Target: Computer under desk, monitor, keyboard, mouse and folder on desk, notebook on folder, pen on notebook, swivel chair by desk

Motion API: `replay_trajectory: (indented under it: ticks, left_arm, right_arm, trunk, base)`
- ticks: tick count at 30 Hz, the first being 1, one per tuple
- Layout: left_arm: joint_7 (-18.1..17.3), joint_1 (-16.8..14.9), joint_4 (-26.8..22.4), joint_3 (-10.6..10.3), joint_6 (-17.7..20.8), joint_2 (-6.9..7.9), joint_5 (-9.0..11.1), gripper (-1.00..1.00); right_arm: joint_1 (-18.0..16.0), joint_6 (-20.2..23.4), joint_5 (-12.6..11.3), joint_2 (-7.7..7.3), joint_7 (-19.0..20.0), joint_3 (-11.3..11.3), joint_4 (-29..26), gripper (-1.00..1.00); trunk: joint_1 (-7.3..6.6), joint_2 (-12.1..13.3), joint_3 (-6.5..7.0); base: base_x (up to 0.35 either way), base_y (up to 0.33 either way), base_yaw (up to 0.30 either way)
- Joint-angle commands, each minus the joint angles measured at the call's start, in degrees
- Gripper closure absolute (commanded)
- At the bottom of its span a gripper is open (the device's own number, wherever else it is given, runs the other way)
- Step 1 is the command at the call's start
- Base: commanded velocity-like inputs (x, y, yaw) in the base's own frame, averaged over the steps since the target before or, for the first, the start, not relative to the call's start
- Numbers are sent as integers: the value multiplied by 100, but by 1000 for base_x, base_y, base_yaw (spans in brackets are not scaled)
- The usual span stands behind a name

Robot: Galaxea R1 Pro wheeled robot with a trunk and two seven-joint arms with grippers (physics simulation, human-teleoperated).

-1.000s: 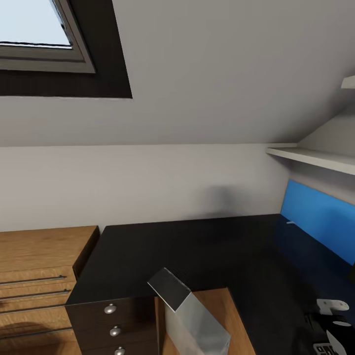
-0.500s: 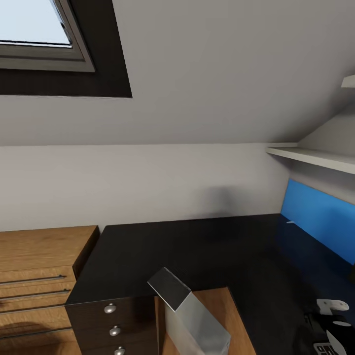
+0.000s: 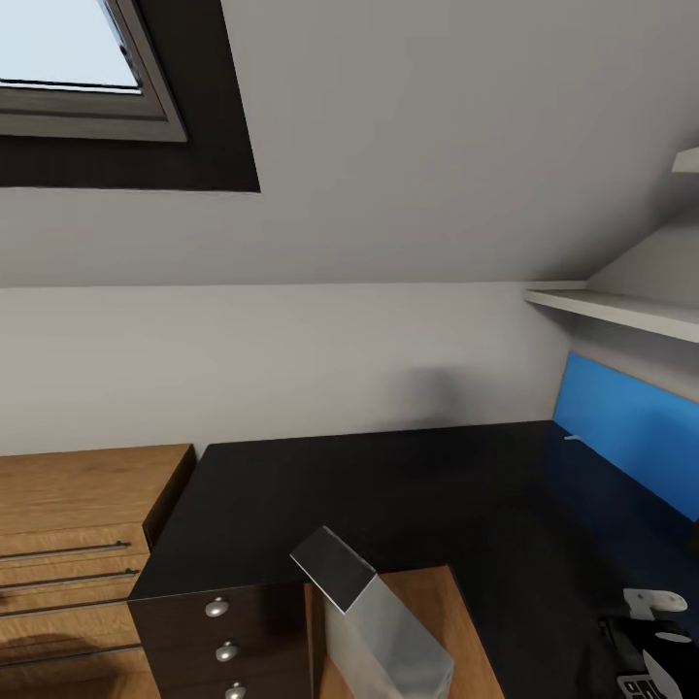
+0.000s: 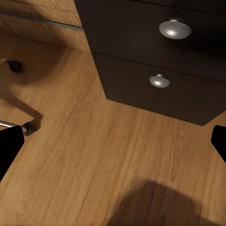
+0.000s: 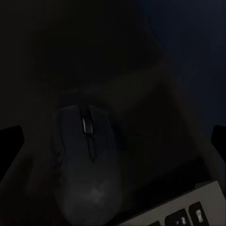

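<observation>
The black desk [image 3: 388, 495] runs along the wall, with a blue back panel [image 3: 631, 432] at the right and a drawer unit [image 3: 223, 626] with silver knobs at the front left. The light-grey computer [image 3: 383, 621] stands tilted on the floor beside the drawers. A thin white pen [image 3: 573, 439] lies near the blue panel. In the dim right wrist view, the dark mouse [image 5: 87, 160] lies on the desk beside a corner of the keyboard [image 5: 181, 214]. My right gripper [image 5: 113, 141] is open over the mouse. My left gripper [image 4: 113, 150] hangs open above the floor before the drawers [image 4: 160, 56].
A light wooden chest [image 3: 78, 544] with bar handles stands left of the desk. White shelves [image 3: 621, 311] hang above the desk's right wing. Black casters [image 4: 16, 66] and a chrome leg show on the wooden floor [image 4: 94, 141] near my left gripper.
</observation>
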Motion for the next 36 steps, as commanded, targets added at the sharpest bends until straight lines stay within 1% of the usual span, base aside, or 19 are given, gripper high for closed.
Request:
replay_trajectory:
  ticks: [1, 12, 15, 18, 21, 22, 23, 24, 28, 29, 34, 35, 36]
  left_arm:
    - [37, -7, -4, -47, -37, 9, 60, -100]
    - [34, -7, -4, -47, -33, 9, 54, -100]
    - [34, -7, -4, -49, -30, 9, 52, -100]
    - [34, -7, -4, -55, -29, 9, 52, -100]
    - [34, -7, -2, -66, -29, 9, 52, -100]
    - [34, -7, -2, -68, -29, 9, 52, -100]
    - [34, -7, -1, -69, -29, 9, 53, -100]
    - [34, -7, 1, -71, -29, 9, 56, -100]
    - [33, -7, 4, -73, -29, 9, 58, -100]
    - [31, -7, 5, -73, -29, 9, 59, -100]
    - [28, -7, 8, -78, -21, 9, 60, -100]
    - [27, -7, 22, -83, -17, 9, 60, -100]
    - [26, -7, 113, -93, -19, 2, 50, -100]
  right_arm:
    - [-5, -14, 5, 1, -6, -24, 4, -100]
    - [-7, -21, 4, 1, 1, -23, 4, -100]
    - [-9, -104, -9, 1, 8, -33, 1, -100]
    - [-7, -386, -25, 8, 8, -43, 0, -100]
    - [-10, -1062, -44, 35, 4, -48, 5, -100]
    - [-11, -1210, -47, 58, 3, -50, 8, -100]
    - [-10, -1272, -48, 78, 1, -51, 9, -100]
    - [-11, -1383, -47, 133, -3, -54, 11, -100]
    - [-7, -1626, -39, 246, -11, -56, 47, -100]
    - [-8, -1788, -38, 305, -13, -57, 123, -100]
    - [-6, -2273, -36, 457, -16, -58, 317, -100]
    - [-5, -2403, -36, 504, -19, -58, 373, -100]
    - [-5, -2629, -33, 624, -22, -58, 495, -100]
  trunk:
    - [1, -6, -8]
    - [1, -6, -8]
    - [1, -6, -8]
    - [1, -6, -8]
    - [1, -6, -8]
    - [1, -6, -8]
    - [1, -6, -8]
    - [1, -6, -9]
    - [1, -6, -13]
    - [1, -6, -15]
    - [1, -6, -27]
    - [1, -6, -29]
    - [1, -6, -32]
  base:
    - [0, 0, 0]
    - [0, 0, 0]
    - [0, 0, 0]
    - [0, 0, 0]
    - [0, 0, 0]
    - [0, 0, 6]
    - [0, 0, 20]
    - [0, 0, 77]
    - [0, 0, 157]
    - [0, 0, 226]
    - [0, 0, 243]
    - [0, 0, 252]
    - [0, 0, 255]
